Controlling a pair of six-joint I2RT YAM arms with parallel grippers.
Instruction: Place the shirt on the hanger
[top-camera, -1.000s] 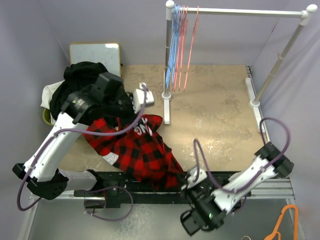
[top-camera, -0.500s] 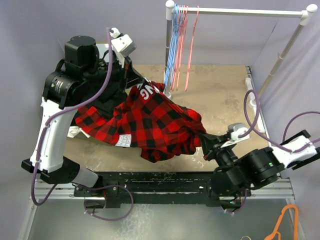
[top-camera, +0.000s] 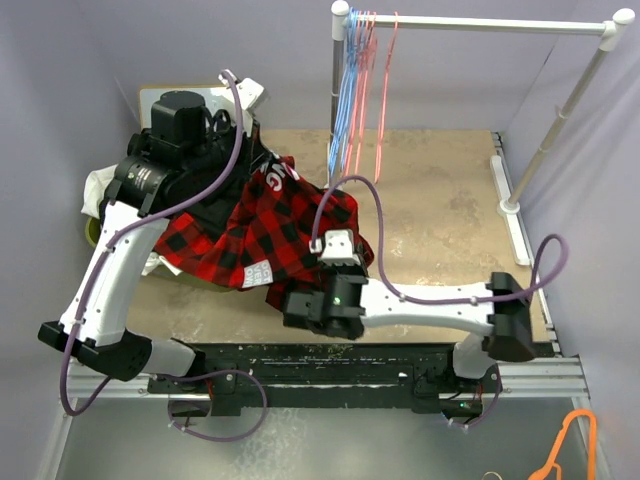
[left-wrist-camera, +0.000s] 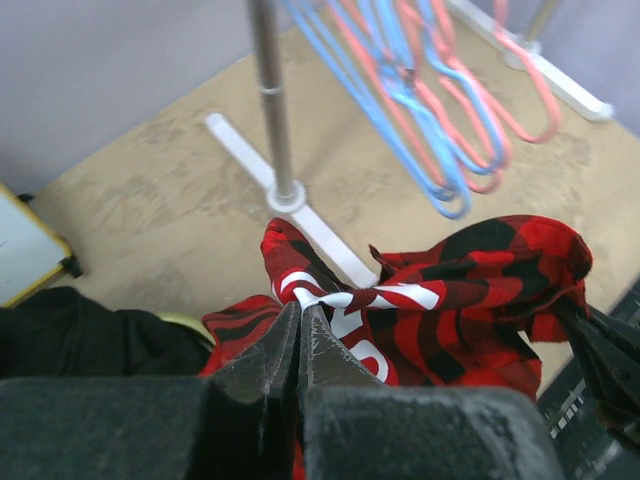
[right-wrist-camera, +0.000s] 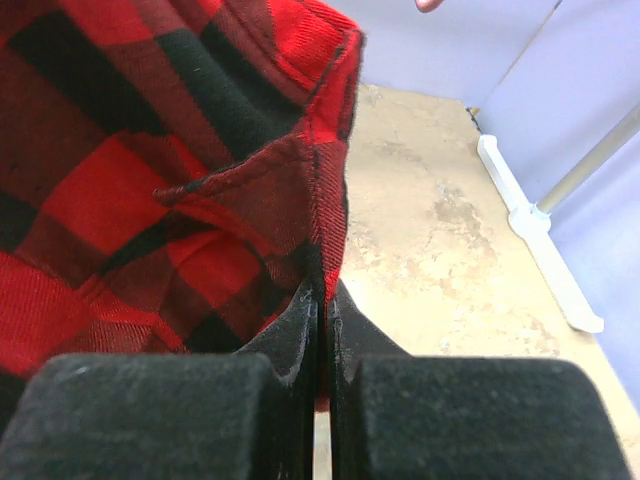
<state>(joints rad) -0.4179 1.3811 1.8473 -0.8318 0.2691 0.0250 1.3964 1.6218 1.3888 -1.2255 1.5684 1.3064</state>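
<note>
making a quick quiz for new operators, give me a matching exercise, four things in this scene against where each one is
1 red-and-black checked flannel shirt
2 thin light-blue wire hangers
3 thick orange hanger
4 black garment

A heaped at far left
B hanging on the white rail
C pinched by left hand and right hand
D below the table's near right corner

Pairs: 1-C, 2-B, 3-D, 4-A

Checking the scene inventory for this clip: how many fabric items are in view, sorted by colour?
Red-and-black check shirt: 1
Black garment: 1
White cloth: 1
Total: 3
</note>
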